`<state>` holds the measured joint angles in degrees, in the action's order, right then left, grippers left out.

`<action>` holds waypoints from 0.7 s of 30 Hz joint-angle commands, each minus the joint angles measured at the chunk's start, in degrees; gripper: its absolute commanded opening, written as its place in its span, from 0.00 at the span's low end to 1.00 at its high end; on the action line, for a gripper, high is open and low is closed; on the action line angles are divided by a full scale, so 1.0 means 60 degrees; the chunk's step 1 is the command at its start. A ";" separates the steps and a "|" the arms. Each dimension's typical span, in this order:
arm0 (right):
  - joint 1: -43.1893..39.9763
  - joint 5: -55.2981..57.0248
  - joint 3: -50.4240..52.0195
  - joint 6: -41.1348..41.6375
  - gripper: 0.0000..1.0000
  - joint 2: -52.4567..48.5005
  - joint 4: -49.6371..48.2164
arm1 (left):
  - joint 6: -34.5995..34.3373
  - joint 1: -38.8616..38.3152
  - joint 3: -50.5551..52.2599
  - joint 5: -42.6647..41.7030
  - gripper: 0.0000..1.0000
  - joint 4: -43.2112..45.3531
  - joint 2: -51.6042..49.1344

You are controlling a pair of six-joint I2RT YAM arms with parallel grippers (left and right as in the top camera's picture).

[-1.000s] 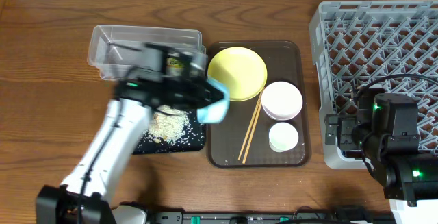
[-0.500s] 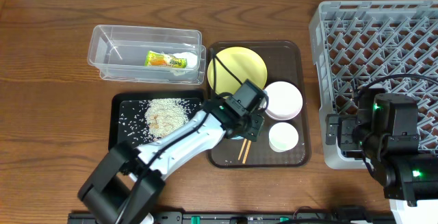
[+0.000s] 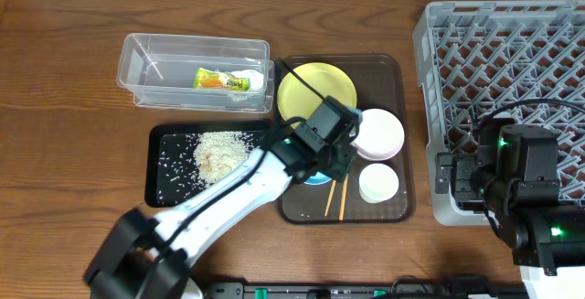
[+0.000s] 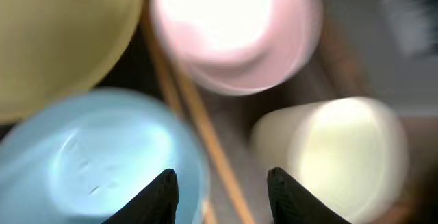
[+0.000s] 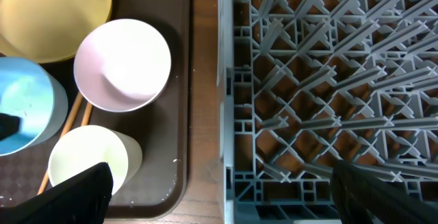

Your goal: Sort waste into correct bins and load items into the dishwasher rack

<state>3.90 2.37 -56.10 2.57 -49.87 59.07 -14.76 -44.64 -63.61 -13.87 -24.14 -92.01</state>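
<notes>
My left gripper (image 3: 313, 165) (image 4: 219, 196) is open over the brown tray, its fingers astride the near rim of the light-blue bowl (image 3: 317, 180) (image 4: 82, 162), which rests on the tray. The chopsticks (image 3: 336, 195) (image 4: 205, 142), white bowl (image 3: 377, 134) (image 4: 236, 32), small white cup (image 3: 377, 182) (image 4: 342, 155) and yellow plate (image 3: 315, 93) (image 4: 55, 32) lie around it. The clear tub (image 3: 146, 66) holds the wrapper (image 3: 221, 81) and tissue (image 3: 253, 81). Rice (image 3: 218, 151) lies in the black tray (image 3: 157, 166). My right gripper (image 3: 448, 182) (image 5: 222, 196) is open and empty at the grey rack's (image 3: 512, 61) (image 5: 328, 80) left edge.
The brown serving tray (image 3: 388, 70) (image 5: 185, 114) sits between the bins and the rack, with a strip of bare wood only on the rack side. My left arm stretches from the front edge across the black tray's right side.
My left gripper carried the light-blue bowl from above the black tray rightward and down onto the brown tray, and its fingers now stand open. The right arm has not moved.
</notes>
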 commanded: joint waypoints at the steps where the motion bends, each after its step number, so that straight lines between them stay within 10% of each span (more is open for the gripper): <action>1: 0.0069 0.0069 -0.0168 0.0058 0.99 0.0015 0.0018 | 0.0102 -0.0018 -0.0251 -0.1195 0.46 0.0098 0.0222; 12: 0.0069 0.0066 -0.0168 0.0058 0.99 0.0015 0.0022 | -0.0091 -0.0739 -0.0069 -0.1188 0.45 0.0342 -0.1370; 18: 0.0069 0.0069 -0.0168 0.0058 0.99 0.0015 0.0044 | -0.0157 -0.0729 -0.0084 -0.1191 0.08 0.0299 -0.1836; 21: 0.0069 0.0073 -0.0168 0.0058 0.99 0.0015 0.0029 | -0.0164 -0.0565 -0.0149 -0.1315 0.06 0.0262 -0.1523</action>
<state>3.90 2.37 -56.10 2.57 -49.87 59.16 -15.64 -48.97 -64.18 -20.80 -22.44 -103.33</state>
